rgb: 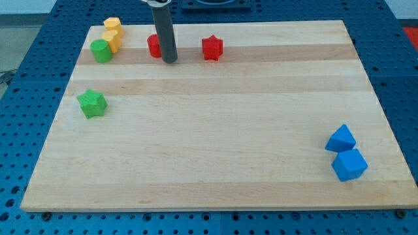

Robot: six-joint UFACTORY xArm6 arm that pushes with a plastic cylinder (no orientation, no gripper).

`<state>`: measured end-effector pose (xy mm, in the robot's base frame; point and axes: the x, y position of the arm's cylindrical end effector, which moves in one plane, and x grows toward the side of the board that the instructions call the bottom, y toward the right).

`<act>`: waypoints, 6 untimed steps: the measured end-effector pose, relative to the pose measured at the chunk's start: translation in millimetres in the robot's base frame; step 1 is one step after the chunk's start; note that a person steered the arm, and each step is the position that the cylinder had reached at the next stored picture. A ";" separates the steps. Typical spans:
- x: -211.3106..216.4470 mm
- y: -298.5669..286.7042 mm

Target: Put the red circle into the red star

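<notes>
The red circle (153,46) sits near the view's top, left of centre, partly hidden by my rod. My tip (170,61) stands just to the right of the red circle, touching or almost touching its right side. The red star (211,47) lies further right at the same height, about a block's width from my tip. The rod comes down from the view's top edge.
Two yellow blocks (113,32) and a green circle (101,51) huddle at the top left. A green star (92,103) lies on the left side. Two blue blocks (341,138) (349,164) sit at the bottom right. The wooden board (215,143) ends in blue perforated table all around.
</notes>
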<state>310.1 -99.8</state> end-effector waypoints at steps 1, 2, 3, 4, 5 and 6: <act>37.7 -7.9; 62.9 -25.7; 59.5 -37.0; -3.1 -56.4; -24.1 -63.3; -23.6 -64.1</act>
<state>286.5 -163.9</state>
